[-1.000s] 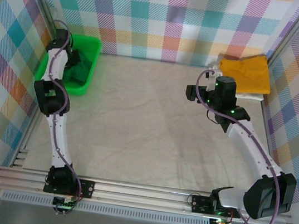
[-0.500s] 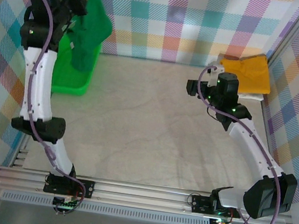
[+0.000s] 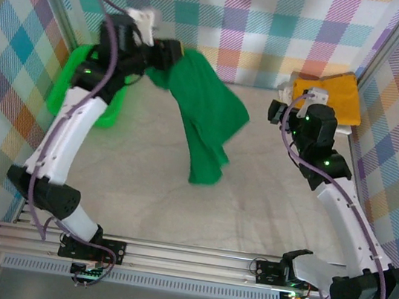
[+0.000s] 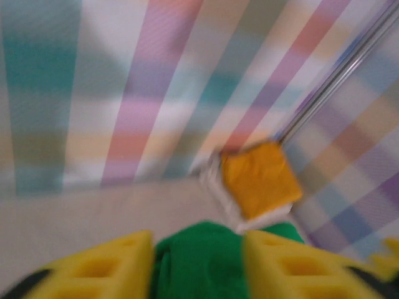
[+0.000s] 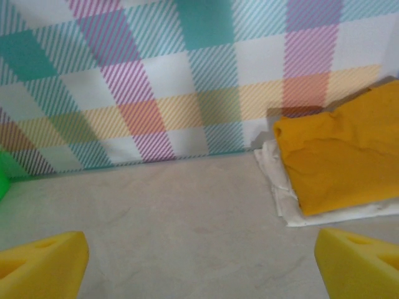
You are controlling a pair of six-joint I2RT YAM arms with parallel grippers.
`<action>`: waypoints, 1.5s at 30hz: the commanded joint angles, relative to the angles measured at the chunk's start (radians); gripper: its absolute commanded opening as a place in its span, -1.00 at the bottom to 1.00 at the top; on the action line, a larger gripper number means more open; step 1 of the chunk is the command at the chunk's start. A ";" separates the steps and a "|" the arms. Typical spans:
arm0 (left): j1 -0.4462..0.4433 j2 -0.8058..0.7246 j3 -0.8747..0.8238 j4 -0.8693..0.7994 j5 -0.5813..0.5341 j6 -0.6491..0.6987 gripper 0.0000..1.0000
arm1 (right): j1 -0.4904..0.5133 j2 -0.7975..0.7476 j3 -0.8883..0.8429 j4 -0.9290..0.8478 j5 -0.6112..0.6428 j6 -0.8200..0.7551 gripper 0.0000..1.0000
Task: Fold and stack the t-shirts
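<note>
Beige marble-patterned counter, boxed in by pastel plaid walls, with a bright green basket in the far left corner. The dark green t-shirt hung from the left end effector, its lower end over mid-counter. On the blurry left wrist cam the cloth sat bunched between the yellow fingers, but we couldn't tell if they were pinching it. The right end effector was spread wide, holding nothing, and faced the mustard t-shirt folded on top of the white t-shirt in the far right corner.
</note>
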 commanded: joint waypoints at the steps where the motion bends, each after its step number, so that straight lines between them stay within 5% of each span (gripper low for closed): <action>1: -0.006 0.087 -0.153 0.007 0.012 0.004 0.26 | -0.020 0.042 -0.018 -0.084 0.041 0.076 0.87; 7: -0.060 -0.114 -0.542 0.097 -0.111 0.007 0.27 | -0.022 0.109 -0.063 -0.152 -0.131 0.080 0.83; 14: -0.299 -0.184 -0.816 0.064 -0.066 0.009 0.29 | -0.004 0.193 -0.167 -0.186 -0.467 0.017 0.65; 19: -0.393 -0.168 -0.991 0.210 -0.036 -0.100 0.35 | 0.063 0.263 -0.208 -0.237 -0.468 0.051 0.60; 32: -0.606 -0.001 -1.040 0.385 -0.060 -0.043 0.61 | 0.067 0.349 -0.377 -0.244 -0.323 0.375 0.68; 35: -0.611 0.065 -1.037 0.435 -0.058 -0.038 0.41 | 0.067 0.376 -0.413 -0.173 -0.355 0.381 0.54; 39: -0.609 0.081 -1.014 0.443 -0.105 -0.028 -0.41 | 0.067 0.361 -0.406 -0.138 -0.336 0.357 0.07; 42: -0.604 0.021 -1.031 0.457 -0.162 -0.021 -0.87 | 0.065 0.321 -0.366 -0.169 -0.312 0.320 -0.47; 45: -0.572 -0.068 -1.066 0.470 -0.207 -0.035 -1.00 | 0.044 0.255 -0.346 -0.188 -0.297 0.300 -0.83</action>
